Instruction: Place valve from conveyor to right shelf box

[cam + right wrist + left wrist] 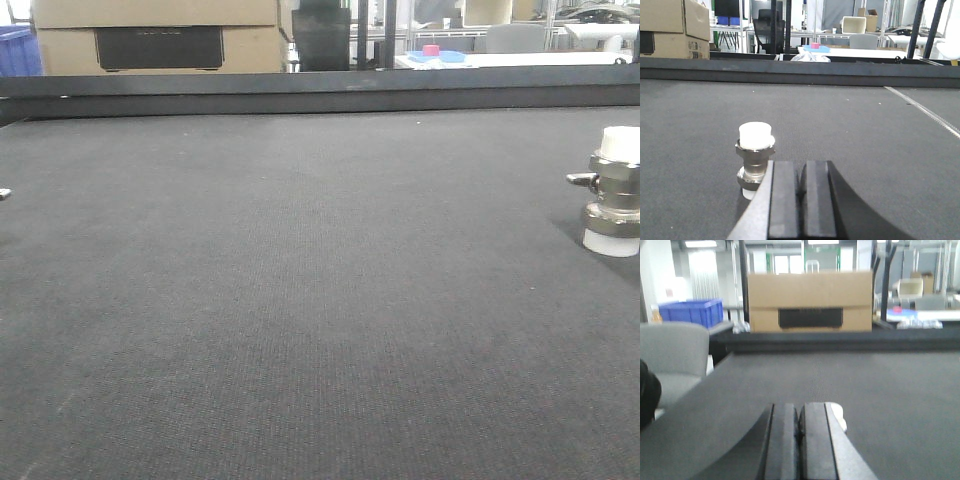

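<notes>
The valve (612, 190) stands upright on the conveyor (300, 300) at the far right edge of the front view: a silver body, white caps top and bottom, and a small lever pointing left. In the right wrist view the valve (756, 150) is just left of and slightly beyond my right gripper (800, 164), which is shut with nothing between its fingers. My left gripper (799, 406) is also shut and empty, low over the belt (880, 405). A small white rounded bit (839, 415) peeks out beside its right finger; I cannot tell what it is. The right shelf box is out of view.
A black rail (300, 95) edges the far side of the belt. Beyond it stand a cardboard box (150, 35) and a blue crate (18, 50). A grey padded shape (670, 360) lies off the belt's left side. A tiny metal piece (4, 193) shows at the left edge.
</notes>
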Available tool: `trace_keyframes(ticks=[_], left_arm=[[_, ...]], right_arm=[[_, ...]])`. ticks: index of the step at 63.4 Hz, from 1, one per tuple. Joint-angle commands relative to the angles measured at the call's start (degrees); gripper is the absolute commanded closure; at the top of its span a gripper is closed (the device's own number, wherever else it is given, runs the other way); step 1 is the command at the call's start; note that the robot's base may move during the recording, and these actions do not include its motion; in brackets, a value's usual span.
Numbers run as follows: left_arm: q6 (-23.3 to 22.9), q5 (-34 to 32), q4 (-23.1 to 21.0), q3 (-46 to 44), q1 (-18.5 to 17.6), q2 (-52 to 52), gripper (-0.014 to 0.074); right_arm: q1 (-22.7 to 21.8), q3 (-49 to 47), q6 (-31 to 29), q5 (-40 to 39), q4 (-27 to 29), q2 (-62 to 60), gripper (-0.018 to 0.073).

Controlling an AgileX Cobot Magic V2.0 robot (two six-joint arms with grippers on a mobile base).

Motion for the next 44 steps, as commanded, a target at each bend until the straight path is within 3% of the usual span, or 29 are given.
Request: trace_keyframes(ticks=[1, 9, 14, 22, 27, 31, 39, 44], left_arm=[[-0.3, -6.2, 0.1, -0.2, -0.2, -0.2, 0.0708], [-0.3, -12.6, 0.1, -0.2, -0.2, -0.2, 0.0708], [-0.3, -13.0, 0.1, -0.4, -0.2, -0.2, 0.0708], [-0.3, -5.0, 0.1, -7.8, -0.2, -0.2, 0.0699], [-0.3, 2.4, 0.2, -14.8, -0.2, -0.2, 0.0622], [-0.3, 9.2, 0.2, -19.5, -0.2, 1.2, 0.0527], [-0.3, 19.8, 0.1, -28.8, -0.2, 6.5, 0.027], [-0.3, 23.5, 0.0, -32.8, -0.2, 10.3, 0.0181]], right_arm=[[0.0, 0.0, -0.1, -3.3, -0.6, -0.2, 0.0721], [0.0, 0.0, -0.1, -7.0, -0.6, -0.2, 0.0721], [0.0, -3.4, -0.1, -7.0, -0.6, -0.2, 0.0721], [0.0, -13.0, -0.1, -0.1, -0.6, -0.2, 0.0721], [0.0, -20.2, -0.1, 6.5, -0.6, -0.2, 0.0683], [0.0, -24.2, -0.1, 9.3, -0.6, 1.2, 0.0606], [0.0, -30.7, -0.1, 11.5, -0.6, 6.0, 0.0306], [0.0, -33.0, -0.1, 11.5, -0.6, 9.1, 0.0138]])
